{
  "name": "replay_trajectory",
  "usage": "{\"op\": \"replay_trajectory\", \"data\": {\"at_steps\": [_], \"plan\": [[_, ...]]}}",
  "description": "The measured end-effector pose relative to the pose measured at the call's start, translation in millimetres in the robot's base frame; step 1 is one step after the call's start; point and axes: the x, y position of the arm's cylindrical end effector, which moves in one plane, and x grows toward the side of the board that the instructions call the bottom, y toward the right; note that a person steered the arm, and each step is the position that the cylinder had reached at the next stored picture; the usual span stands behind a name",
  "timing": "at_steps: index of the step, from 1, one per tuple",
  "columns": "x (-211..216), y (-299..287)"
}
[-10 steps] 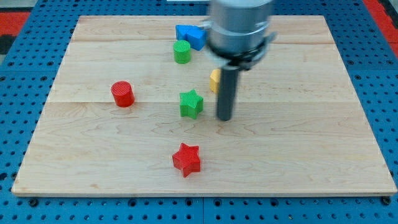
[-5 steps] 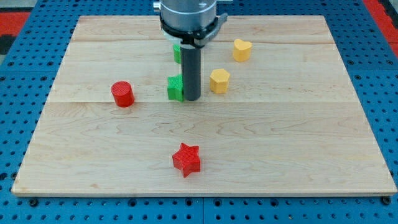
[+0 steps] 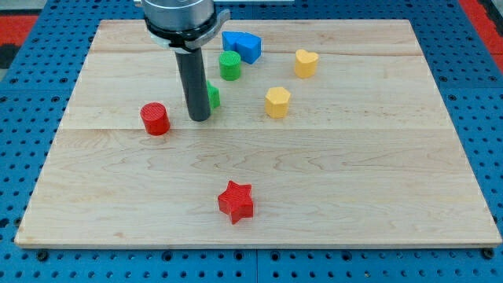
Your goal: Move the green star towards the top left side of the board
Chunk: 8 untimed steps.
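Jaws absent: rod only. Tip (image 3: 199, 119) set on tabletop (image 3: 377, 181), in front of green star (image 3: 212, 96), mostly hidden, mid-board. Top-left corner not reached; push largely left.

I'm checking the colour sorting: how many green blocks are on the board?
2. The green cylinder stands near the view's top, beside the blue blocks. The green star sits below it, mostly hidden behind the rod, my tip at its left. The rod could hide nothing more.
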Motion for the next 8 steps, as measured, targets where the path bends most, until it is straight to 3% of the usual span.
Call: {"op": "replay_trajectory", "data": {"at_steps": [3, 8], "plan": [[-81.1, 37.7], [-93.6, 14.9]]}}
